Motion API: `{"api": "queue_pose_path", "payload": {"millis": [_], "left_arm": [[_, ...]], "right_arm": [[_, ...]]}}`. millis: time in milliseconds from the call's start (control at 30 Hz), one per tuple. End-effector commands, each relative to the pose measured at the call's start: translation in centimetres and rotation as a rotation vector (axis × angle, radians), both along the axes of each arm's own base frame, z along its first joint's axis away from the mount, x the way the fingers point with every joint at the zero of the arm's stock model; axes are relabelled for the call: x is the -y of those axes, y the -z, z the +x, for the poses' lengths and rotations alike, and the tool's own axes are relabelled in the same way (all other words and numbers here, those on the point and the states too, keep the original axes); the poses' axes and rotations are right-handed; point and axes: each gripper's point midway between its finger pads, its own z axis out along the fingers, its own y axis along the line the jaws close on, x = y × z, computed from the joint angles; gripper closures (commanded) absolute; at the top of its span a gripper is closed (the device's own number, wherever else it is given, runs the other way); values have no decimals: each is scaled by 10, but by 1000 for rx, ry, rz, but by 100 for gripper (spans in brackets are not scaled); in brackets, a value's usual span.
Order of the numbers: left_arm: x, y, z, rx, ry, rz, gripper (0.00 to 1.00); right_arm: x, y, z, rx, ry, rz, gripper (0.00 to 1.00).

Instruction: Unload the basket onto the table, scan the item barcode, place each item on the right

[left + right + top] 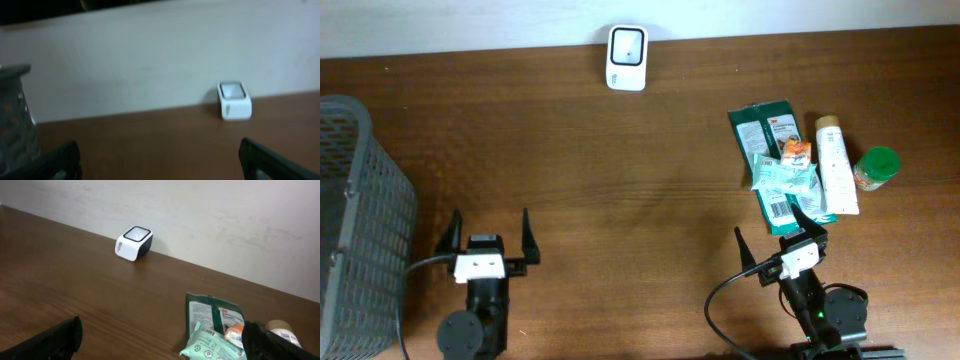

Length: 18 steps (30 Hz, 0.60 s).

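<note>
This looks like a mock shop checkout on a robot test bench. A small white barcode scanner point(626, 58) stands against the plain pale wall point(150, 60), well ahead of the left hand point(490, 225). A green packet point(765, 130), a white tube point(836, 165) and a green-capped jar point(876, 168) lie heaped just ahead of the right hand point(765, 220). A grey mesh basket point(355, 220) sits left of the left hand on the wood-grain surface point(620, 200).

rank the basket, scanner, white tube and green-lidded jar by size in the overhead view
1. basket, by far the largest
2. white tube and scanner: about alike, tube longer, scanner wider, so unranked
3. green-lidded jar, smallest
</note>
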Motion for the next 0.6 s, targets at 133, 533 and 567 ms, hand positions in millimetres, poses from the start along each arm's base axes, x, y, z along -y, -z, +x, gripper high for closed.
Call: {"api": "queue_pose_path", "payload": {"millis": [133,533,567], "left_arm": [[0,69,-11,-169,4,83,1],[0,69,-11,-170,3,84,1],[0,69,-11,-170,3,83,1]], "right_arm": [[-1,2,0,-4,-5,3,2],[-1,2,0,-5,-5,3,2],[-1,2,0,-5,-5,3,2]]}}
